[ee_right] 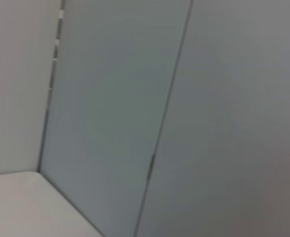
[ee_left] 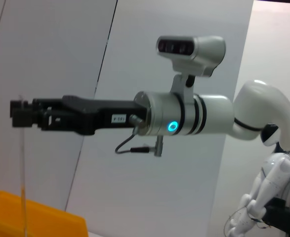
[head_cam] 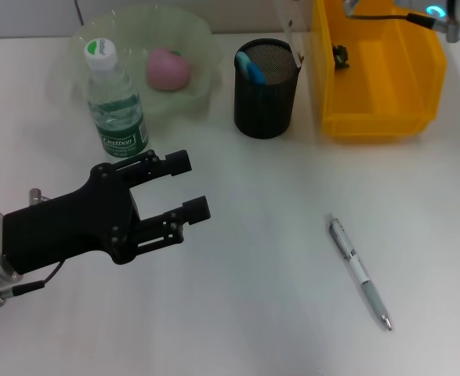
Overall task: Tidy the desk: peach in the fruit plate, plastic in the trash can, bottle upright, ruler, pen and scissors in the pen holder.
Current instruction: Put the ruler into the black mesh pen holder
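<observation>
Plainly, we hold our left gripper with its jaws spread wide and nothing between them, well above the left of the desk, with bare surface to its right up to the one pen lying flat at the near right. Along the far edge we count one upright bottle just left of the one peach in the fruit plate, one black pen holder right of them with a blue-handled item inside, and one yellow bin at the far right. Our right gripper shows side-on in the left wrist view above the bin's rim beside a clear upright strip, and its fingers stand partly closed, most likely holding that strip.
</observation>
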Motion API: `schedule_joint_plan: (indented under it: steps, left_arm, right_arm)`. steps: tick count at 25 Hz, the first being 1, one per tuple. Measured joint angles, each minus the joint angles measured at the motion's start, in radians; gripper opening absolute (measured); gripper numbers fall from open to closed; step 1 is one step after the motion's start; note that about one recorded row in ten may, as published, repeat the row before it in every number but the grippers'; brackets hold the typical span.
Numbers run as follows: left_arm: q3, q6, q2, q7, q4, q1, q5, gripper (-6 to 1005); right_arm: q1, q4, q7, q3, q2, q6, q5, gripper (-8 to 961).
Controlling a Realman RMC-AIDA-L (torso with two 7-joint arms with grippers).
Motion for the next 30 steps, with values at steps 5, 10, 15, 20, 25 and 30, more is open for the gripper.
schedule_joint_plan:
  steps: [5, 10, 15, 20, 25, 30]
  left_arm:
    - [-0.013, 0.000, 0.001, 0.000, 0.000, -0.001, 0.000, 703]
    - [-0.022, 0.000, 0.003, 0.000, 0.000, -0.008, 0.000, 703]
    - [-0.033, -0.001, 0.004, 0.000, 0.001, -0.016, 0.001, 702]
    - [-0.036, -0.001, 0.004, 0.000, 0.001, -0.020, 0.002, 701]
    - [-0.043, -0.002, 0.004, 0.000, 0.001, -0.021, 0.003, 700]
    - [-0.048, -0.002, 0.004, 0.013, 0.001, -0.020, 0.005, 700]
  right_arm:
    - [0.003, 0.067, 0.000, -0.074, 0.000, 0.148, 0.035, 384]
    - [0.013, 0.129, -0.004, -0.124, -0.002, 0.264, 0.092, 384]
    - [0.034, 0.173, -0.005, -0.168, -0.002, 0.339, 0.104, 398]
    - [0.049, 0.205, -0.004, -0.232, -0.002, 0.410, 0.104, 424]
    - [0.052, 0.218, 0.000, -0.246, 0.000, 0.418, 0.104, 450]
    - [0.056, 0.237, 0.001, -0.248, 0.000, 0.418, 0.104, 475]
